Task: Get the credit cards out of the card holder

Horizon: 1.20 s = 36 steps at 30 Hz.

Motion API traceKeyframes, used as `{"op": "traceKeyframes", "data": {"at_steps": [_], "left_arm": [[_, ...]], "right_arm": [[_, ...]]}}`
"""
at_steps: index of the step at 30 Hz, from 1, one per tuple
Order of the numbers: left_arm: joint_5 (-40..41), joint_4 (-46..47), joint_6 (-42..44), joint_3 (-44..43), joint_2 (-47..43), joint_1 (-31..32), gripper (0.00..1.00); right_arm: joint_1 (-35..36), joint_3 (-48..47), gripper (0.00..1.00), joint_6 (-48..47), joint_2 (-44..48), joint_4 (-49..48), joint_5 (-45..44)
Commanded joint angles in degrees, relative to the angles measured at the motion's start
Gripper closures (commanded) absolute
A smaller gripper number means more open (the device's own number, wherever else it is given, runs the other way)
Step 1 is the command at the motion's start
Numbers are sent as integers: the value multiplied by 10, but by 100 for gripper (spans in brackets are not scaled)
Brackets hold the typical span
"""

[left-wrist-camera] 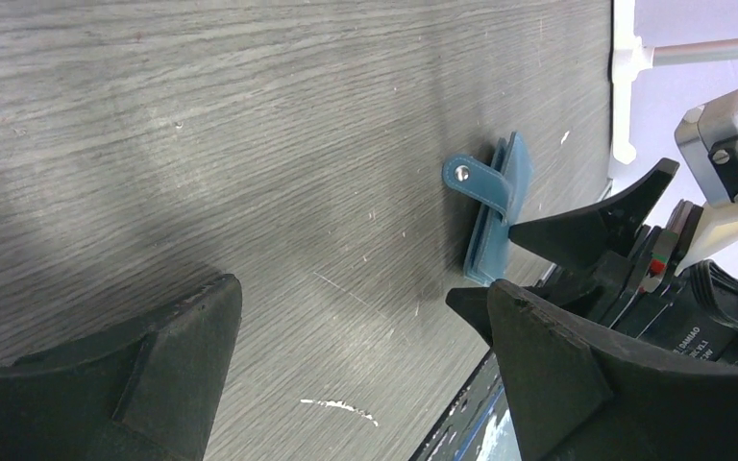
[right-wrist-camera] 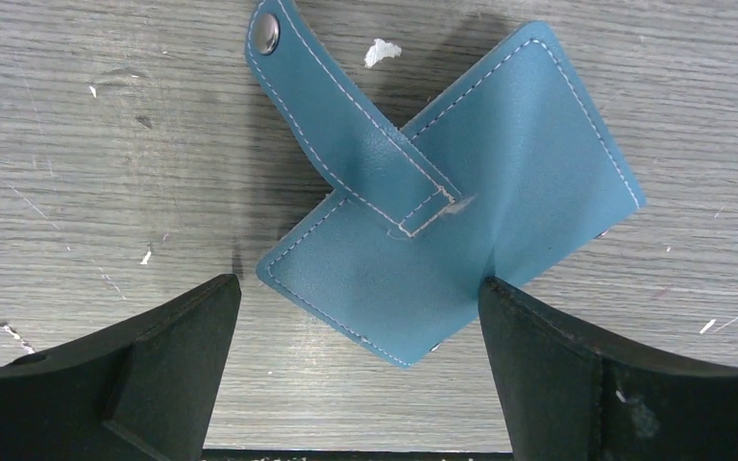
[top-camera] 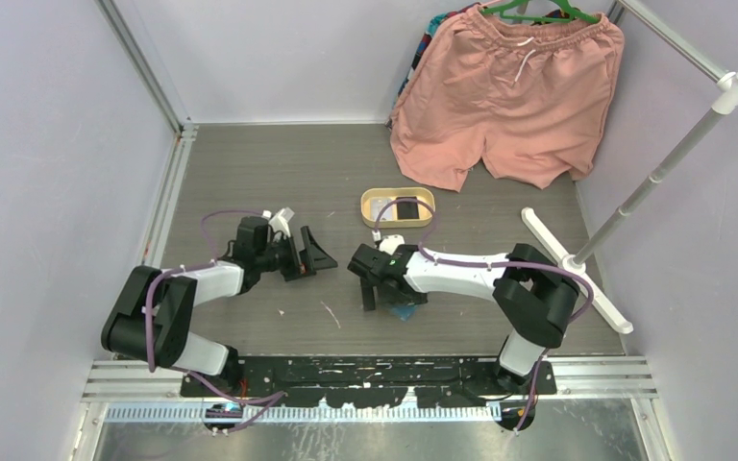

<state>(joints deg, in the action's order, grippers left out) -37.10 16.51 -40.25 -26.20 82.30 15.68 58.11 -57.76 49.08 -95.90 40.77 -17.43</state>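
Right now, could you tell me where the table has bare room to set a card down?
Widest bare patch: far-left table, bordered by the left rail, back wall, tray and left gripper. A smaller one lies between the two arms near the front edge. Crowded: the centre, where the right gripper hovers over the card holder, and beside the rack base.

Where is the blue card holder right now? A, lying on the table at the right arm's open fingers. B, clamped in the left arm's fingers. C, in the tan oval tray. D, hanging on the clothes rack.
A: the right wrist view shows the card holder lying on the table, framed by the right arm's open fingers, which are not closed on it.
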Motion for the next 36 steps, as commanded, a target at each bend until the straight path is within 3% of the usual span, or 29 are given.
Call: {"op": "traceKeyframes", "data": {"at_steps": [1, 4, 8, 14, 20, 27, 33, 36], "left_arm": [[-5, 3, 9, -20, 13, 0, 0], [-7, 3, 10, -22, 19, 0, 0], [-8, 4, 11, -25, 25, 0, 0], [-18, 16, 13, -25, 36, 0, 0], [-55, 91, -35, -10, 53, 0, 0], [-86, 355, -209, 41, 115, 3, 0], [-71, 648, -384, 72, 267, 20, 0], [-49, 655, -370, 75, 296, 42, 0]], "right_arm": [[-3, 2, 1, -13, -23, -12, -34], [-3, 5, 20, -20, -25, -24, -28], [-4, 9, 57, -36, -33, -44, -17], [-6, 9, 96, -73, -36, -78, 6], [-6, 3, 99, -125, -32, -134, 25], [-7, 12, 99, -200, 18, -237, 44], [-20, 89, 99, -223, 82, -377, 68], [-30, 148, 99, -219, 124, -468, 66]]}}
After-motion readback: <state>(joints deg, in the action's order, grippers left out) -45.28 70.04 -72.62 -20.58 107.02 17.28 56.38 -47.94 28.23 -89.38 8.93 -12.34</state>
